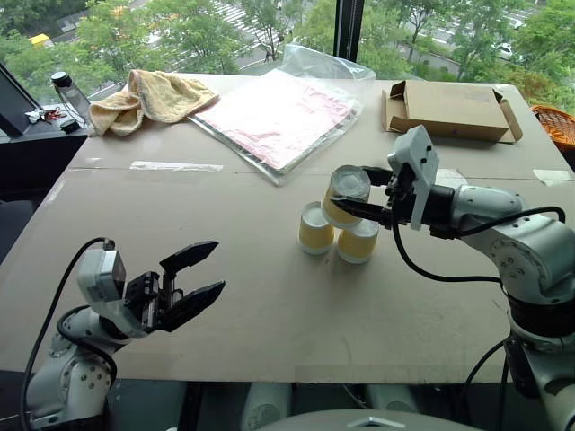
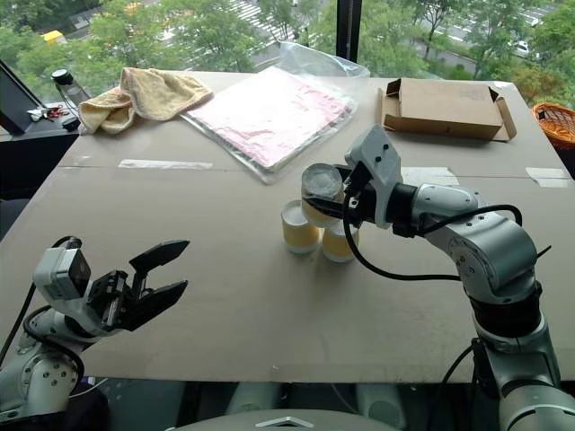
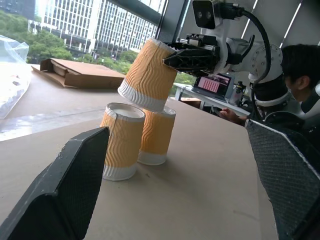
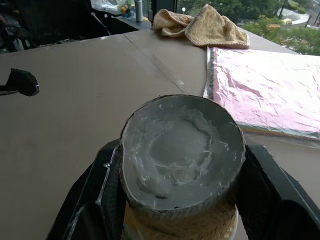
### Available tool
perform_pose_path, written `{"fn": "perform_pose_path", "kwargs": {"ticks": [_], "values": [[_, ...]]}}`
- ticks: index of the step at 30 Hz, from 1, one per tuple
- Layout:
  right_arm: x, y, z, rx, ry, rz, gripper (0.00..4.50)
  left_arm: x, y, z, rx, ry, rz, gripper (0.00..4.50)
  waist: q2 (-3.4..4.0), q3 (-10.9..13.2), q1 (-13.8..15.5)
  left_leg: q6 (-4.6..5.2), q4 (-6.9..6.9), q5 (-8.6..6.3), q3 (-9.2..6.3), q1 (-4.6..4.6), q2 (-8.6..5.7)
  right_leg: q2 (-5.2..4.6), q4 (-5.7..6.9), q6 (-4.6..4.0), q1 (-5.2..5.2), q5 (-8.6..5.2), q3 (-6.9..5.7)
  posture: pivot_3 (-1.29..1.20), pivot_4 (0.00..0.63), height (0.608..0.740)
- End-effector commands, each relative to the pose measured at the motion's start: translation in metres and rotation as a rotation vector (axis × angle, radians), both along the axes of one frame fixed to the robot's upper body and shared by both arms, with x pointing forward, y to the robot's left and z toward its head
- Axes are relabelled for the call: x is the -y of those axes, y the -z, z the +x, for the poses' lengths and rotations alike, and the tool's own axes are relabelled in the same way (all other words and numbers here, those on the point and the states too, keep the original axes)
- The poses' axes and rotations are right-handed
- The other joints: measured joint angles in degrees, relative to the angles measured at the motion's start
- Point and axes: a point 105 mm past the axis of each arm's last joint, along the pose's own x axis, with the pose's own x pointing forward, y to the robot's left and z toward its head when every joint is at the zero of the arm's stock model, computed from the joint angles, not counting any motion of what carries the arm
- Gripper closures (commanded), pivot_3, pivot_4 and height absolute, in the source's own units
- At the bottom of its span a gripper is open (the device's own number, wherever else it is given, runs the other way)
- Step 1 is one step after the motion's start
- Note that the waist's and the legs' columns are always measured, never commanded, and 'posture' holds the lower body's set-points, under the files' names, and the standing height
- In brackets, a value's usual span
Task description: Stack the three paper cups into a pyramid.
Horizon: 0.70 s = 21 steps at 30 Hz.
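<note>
Left wrist view: right gripper clamps tilted top cup.

My right gripper is clamped on a yellow-tan ribbed paper cup, arm reaching leftward. My left gripper hovers near-left, black fingers spread wide.

Soft, even daylight comes through the windows behind the table, leaving the head views bright with only faint, short shadows beside the cups. The clear plastic bag shows mild glare along its folds. In the left wrist view the buildings outside are washed out, and the near fingers are large and slightly soft. In the right wrist view the held cup is close and somewhat soft, and the towel beyond stays fairly clear.
</note>
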Motion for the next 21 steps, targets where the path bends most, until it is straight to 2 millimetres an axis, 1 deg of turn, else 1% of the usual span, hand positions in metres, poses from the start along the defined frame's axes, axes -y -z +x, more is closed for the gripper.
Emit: {"fn": "perform_pose_path", "kwargs": {"ticks": [1, 3, 5, 10, 15, 21], "values": [[0.001, -0.015, -0.004, 0.027, 0.027, -0.001, 2.35, -0.012, -0.01, 0.0, 0.037, -0.001, -0.003, 0.0, -0.02, 0.0, 0.0, 0.0, 0.0, 0.0, 0.0, 0.0, 0.0, 0.0, 0.0, 0.0, 0.0, 0.0, 0.0, 0.0, 0.15, 0.74], [0.001, -0.021, -0.002, 0.031, 0.04, 0.008, 2.35, -0.012, -0.01, 0.001, 0.037, 0.002, -0.003, 0.0, -0.02, 0.0, -0.1, 0.0, 0.0, 0.0, 0.01, 0.0, 0.0, 0.0, 0.0, 0.04, 0.0, 0.02, 0.01, 0.0, 0.15, 0.74], [0.0, -0.022, -0.005, 0.033, 0.028, -0.004, 2.35, -0.011, -0.01, 0.001, 0.04, 0.008, -0.006, 0.0, -0.02, 0.0, -0.1, 0.0, -0.01, 0.0, 0.01, -0.01, 0.0, 0.0, 0.0, 0.11, -0.01, 0.06, 0.01, 0.0, 0.15, 0.74], [-0.002, -0.017, -0.01, 0.018, 0.007, -0.04, 2.35, -0.011, -0.008, 0.0, 0.033, 0.012, -0.016, 0.0, -0.01, 0.0, -0.1, 0.0, -0.06, 0.0, -0.01, -0.03, 0.0, 0.0, -0.02, 0.11, -0.02, 0.06, -0.01, 0.0, 0.15, 0.74], [-0.005, -0.017, -0.013, 0.012, -0.005, -0.039, 2.35, -0.011, -0.007, -0.003, 0.027, 0.015, -0.019, 0.0, -0.01, 0.0, -0.2, 0.0, -0.06, 0.0, -0.01, -0.02, 0.0, 0.0, -0.01, 0.1, -0.02, 0.06, 0.0, 0.0, 0.15, 0.74], [-0.012, -0.013, -0.017, -0.006, -0.032, -0.039, 2.35, -0.012, -0.011, -0.002, 0.034, 0.01, -0.022, 0.0, -0.02, 0.0, -0.2, 0.0, -0.05, 0.0, -0.02, -0.02, 0.0, 0.0, -0.01, 0.11, -0.02, 0.06, 0.0, 0.0, 0.15, 0.74]]}}
